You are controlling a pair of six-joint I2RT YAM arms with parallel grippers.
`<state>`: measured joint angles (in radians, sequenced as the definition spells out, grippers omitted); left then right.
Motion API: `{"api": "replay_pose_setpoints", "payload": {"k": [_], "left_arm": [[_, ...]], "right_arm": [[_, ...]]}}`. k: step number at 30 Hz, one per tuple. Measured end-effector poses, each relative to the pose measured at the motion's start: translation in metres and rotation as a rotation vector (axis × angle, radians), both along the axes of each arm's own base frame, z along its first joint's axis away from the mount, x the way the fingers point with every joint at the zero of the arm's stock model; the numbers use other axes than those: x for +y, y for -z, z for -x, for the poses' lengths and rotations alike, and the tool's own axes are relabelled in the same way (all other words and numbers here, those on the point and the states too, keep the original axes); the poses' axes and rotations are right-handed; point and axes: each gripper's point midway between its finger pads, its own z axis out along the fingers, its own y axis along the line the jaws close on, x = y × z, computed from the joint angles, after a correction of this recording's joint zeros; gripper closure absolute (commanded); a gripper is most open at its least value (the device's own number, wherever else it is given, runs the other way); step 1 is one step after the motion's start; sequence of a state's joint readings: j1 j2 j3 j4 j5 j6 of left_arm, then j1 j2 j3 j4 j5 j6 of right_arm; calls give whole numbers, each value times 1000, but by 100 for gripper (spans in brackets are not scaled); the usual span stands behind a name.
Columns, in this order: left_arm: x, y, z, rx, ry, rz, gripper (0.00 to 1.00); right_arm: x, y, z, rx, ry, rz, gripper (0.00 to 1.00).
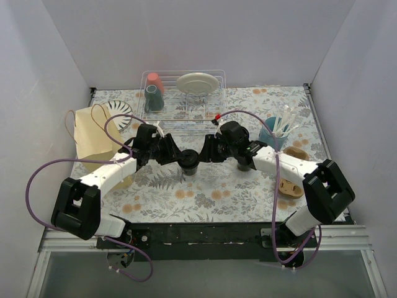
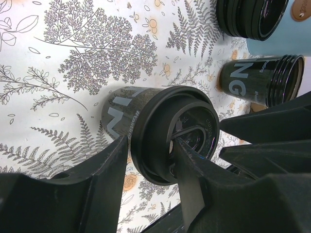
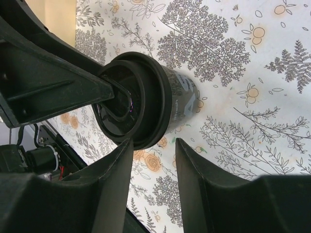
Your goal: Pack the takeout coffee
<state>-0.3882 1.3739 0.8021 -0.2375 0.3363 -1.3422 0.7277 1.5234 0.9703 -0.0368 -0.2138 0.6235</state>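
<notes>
- Lidded cup (image 1: 189, 162): black takeout cup with its ringed lid seated, upright at the middle of the worktop (image 1: 205, 192), where the two arms meet.
- Left gripper (image 2: 150, 145): jaws part open astride the lid's rim, one finger outside the edge and the other laid across the lid's sunken top (set to grip the lid rather than the cup wall).
- Right gripper (image 3: 153, 141): jaws apart and holding nothing, tips just short of the lidded cup, with the gap lined up roughly on the cup's body.
- Open cup (image 2: 257, 80): second black cup, no lid on it, standing just right of the first, untouched.
- Paper bag (image 1: 93, 133): brown, upright at the far left, well apart from both cups. Neither cup is in it, and from above I cannot tell how wide its mouth stands.
- Also present: light-blue cup of white sticks (image 1: 276, 130) at the far right, and dish rack (image 1: 211, 105) at the far edge. Neither is part of the job.
- Step in hand, as I judge it: securing the first cup at the centre. Packing proper has not begun.
- Next move calls for: the right jaws to take the cup wall squarely without tipping it, or to back away. Either way the cup then needs a level carry leftward to the bag (a grip by the lid alone may pull the lid off).
</notes>
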Motion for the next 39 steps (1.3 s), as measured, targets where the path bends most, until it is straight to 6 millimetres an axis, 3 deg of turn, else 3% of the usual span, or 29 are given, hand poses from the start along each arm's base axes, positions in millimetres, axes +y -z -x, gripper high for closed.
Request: {"api": "replay_pose_setpoints", "payload": {"k": [6, 19, 32, 39], "left_arm": [[0, 0, 0, -2, -7, 8, 60], [-1, 2, -1, -6, -25, 30, 62], [-2, 3, -2, 0, -35, 37, 63], [-3, 4, -4, -1, -36, 38, 63]], "right_arm": [[3, 14, -1, 41, 22, -8, 63], [5, 15, -3, 26, 67, -89, 75], [2, 23, -7, -14, 109, -111, 78], [3, 22, -8, -45, 98, -119, 73]]}}
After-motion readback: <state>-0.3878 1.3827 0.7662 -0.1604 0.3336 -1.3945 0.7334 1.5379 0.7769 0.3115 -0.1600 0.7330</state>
